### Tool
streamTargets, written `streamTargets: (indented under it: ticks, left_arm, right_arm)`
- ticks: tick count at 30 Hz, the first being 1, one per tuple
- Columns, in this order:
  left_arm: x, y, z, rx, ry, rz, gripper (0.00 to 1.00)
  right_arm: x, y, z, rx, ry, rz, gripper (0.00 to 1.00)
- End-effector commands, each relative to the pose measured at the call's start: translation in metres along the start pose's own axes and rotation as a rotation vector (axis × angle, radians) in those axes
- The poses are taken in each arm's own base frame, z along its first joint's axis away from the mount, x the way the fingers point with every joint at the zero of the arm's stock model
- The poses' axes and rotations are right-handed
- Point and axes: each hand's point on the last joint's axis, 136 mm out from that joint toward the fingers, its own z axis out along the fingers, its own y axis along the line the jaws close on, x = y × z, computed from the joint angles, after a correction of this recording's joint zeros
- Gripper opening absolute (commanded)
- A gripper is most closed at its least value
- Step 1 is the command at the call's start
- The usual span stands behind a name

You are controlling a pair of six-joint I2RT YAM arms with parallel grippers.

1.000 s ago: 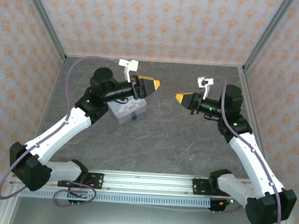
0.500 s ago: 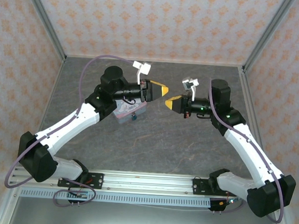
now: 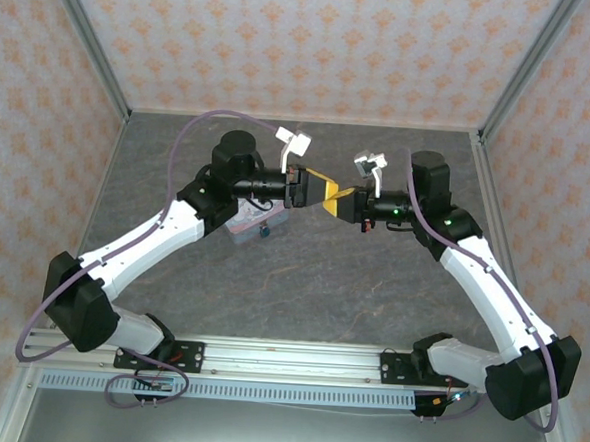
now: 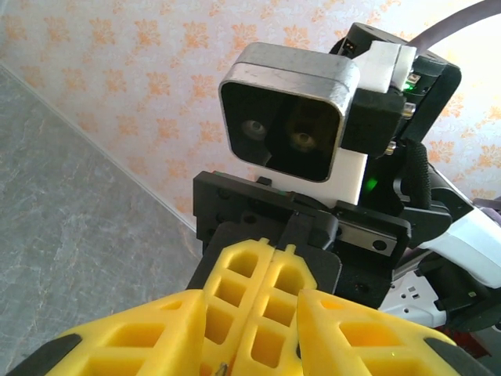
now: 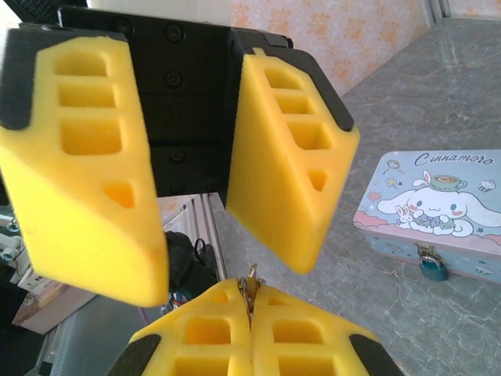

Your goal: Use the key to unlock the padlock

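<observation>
A grey marbled surface (image 3: 371, 286) carries a pastel blue-pink tin box (image 5: 438, 211) lettered "Cinnamoro…". Raised to the right of the tin, the left hand (image 3: 322, 188) stands half wide around the right hand (image 5: 250, 301). A small teal-green padlock (image 5: 432, 266) hangs at the tin's front clasp. The right hand is pinched tight on the tiny brassy metal key (image 5: 251, 276).

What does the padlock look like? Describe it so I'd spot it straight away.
Look at the grey table, then the pastel cartoon tin lying on it beneath the left arm. On the tin's front wall, at its clasp, hangs the padlock: tiny and dark teal, the only dark thing against the pale tin.
</observation>
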Motion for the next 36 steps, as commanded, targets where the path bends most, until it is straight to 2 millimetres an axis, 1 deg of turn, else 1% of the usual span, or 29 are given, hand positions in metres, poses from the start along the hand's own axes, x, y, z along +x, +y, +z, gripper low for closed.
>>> streamTargets:
  ticks: [1,2,8,14,17,19,24,25,27,28,31,36]
  left_arm:
    - [-0.004,-0.009,0.001,0.018,0.005,0.038,0.36]
    - [-0.004,-0.008,0.001,0.019,0.007,0.037,0.36]
    - [0.0,-0.007,0.002,0.019,0.021,0.042,0.25]
    - [0.003,-0.007,0.0,0.015,0.031,0.037,0.15]
    - [0.004,-0.007,0.0,0.015,0.032,0.035,0.07]
    - [0.004,-0.008,-0.001,0.014,0.031,0.068,0.0]
    - [0.001,-0.008,-0.004,-0.01,0.014,0.089,0.0]
    - [-0.002,-0.009,-0.006,-0.016,0.005,0.098,0.0]
    - [-0.004,-0.01,-0.007,-0.027,-0.006,0.107,0.0]
    - [-0.005,-0.01,-0.008,-0.034,-0.013,0.111,0.0]
    - [-0.009,-0.01,-0.011,-0.053,-0.035,0.123,0.0]
    - [-0.013,-0.009,-0.013,-0.071,-0.059,0.131,0.0]
  right_arm:
    - [-0.01,0.018,-0.003,-0.048,-0.014,-0.07,0.0]
    - [-0.01,0.018,-0.003,-0.048,-0.014,-0.07,0.0]
    - [-0.015,0.019,-0.004,-0.047,-0.043,-0.074,0.0]
    - [-0.015,0.015,-0.003,-0.03,-0.058,-0.066,0.0]
    - [-0.015,0.012,-0.003,-0.02,-0.068,-0.056,0.0]
    - [-0.017,0.01,-0.003,-0.008,-0.08,-0.048,0.0]
    - [-0.013,0.004,-0.002,0.016,-0.067,-0.018,0.0]
    - [-0.01,0.002,-0.002,0.02,-0.055,-0.012,0.03]
    - [-0.004,0.0,-0.001,0.027,-0.036,-0.003,0.13]
    - [0.001,-0.003,-0.001,0.033,-0.025,0.009,0.16]
    - [0.011,-0.007,0.0,0.041,-0.003,0.028,0.22]
    - [0.019,-0.007,-0.002,0.054,0.001,0.024,0.35]
